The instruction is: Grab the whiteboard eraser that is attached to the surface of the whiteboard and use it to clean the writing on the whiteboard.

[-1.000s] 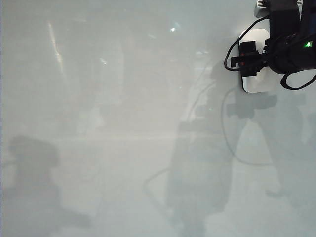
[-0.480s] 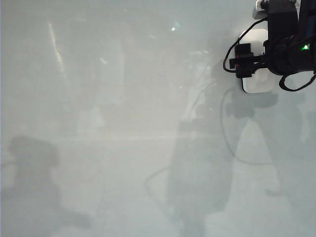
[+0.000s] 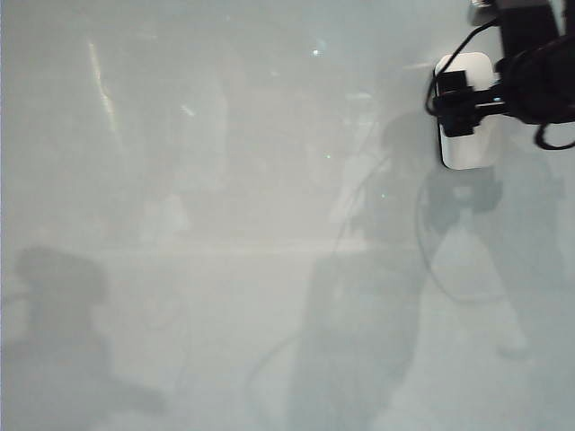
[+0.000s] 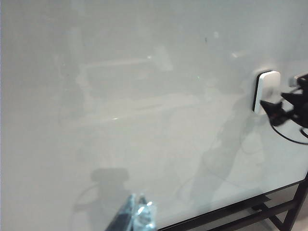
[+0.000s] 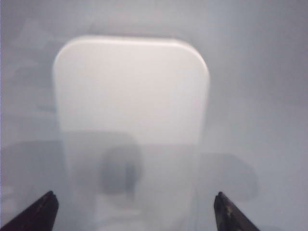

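Observation:
The whiteboard (image 3: 225,224) fills the exterior view. No writing shows on it in any view. The white whiteboard eraser (image 3: 467,144) sticks to the board at the upper right. My right gripper (image 3: 460,106) hovers over its upper half. In the right wrist view the eraser (image 5: 130,91) lies straight ahead, and the right gripper (image 5: 134,204) is open with dark fingertips (image 5: 45,204) wider than the block and nothing between them. The left wrist view shows the eraser (image 4: 267,89) from the side and my left gripper (image 4: 137,214) shut, away from the board.
The board's black frame edge (image 4: 231,211) and stand bars run below it in the left wrist view. Cables (image 3: 436,85) loop from the right arm over the eraser. Arm shadows fall across the lower board (image 3: 63,296).
The right arm has drawn back toward the upper right, uncovering more of the eraser. The eraser has stayed in place on the board. The left arm's shadow has not moved.

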